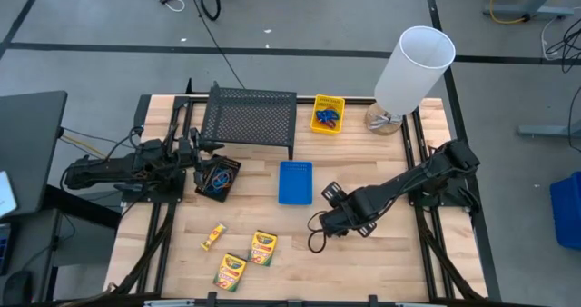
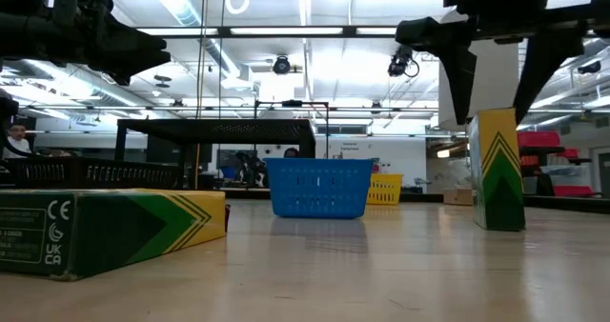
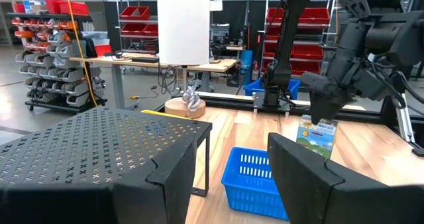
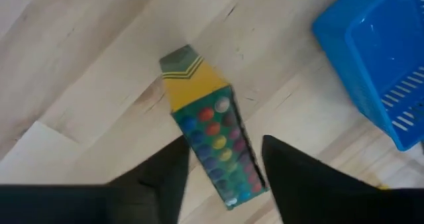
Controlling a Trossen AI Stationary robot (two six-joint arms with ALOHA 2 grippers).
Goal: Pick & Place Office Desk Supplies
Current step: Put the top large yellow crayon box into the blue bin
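Wooden counter (image 1: pixel 399 262): your right gripper (image 4: pixel 222 159) is straddling an upright crayon box (image 4: pixel 211 134), fingers released; misaligned closing risks toppling it. Left gripper (image 1: pixel 186 153) is waiting, fingers apart.

The high view looks straight down on the whole table (image 1: pixel 399 252), while the low view sits at table height, facing level toward 12 o'clock. Each wrist view looks close past its own fingers; all four share the blue bin (image 1: pixel 295 182).
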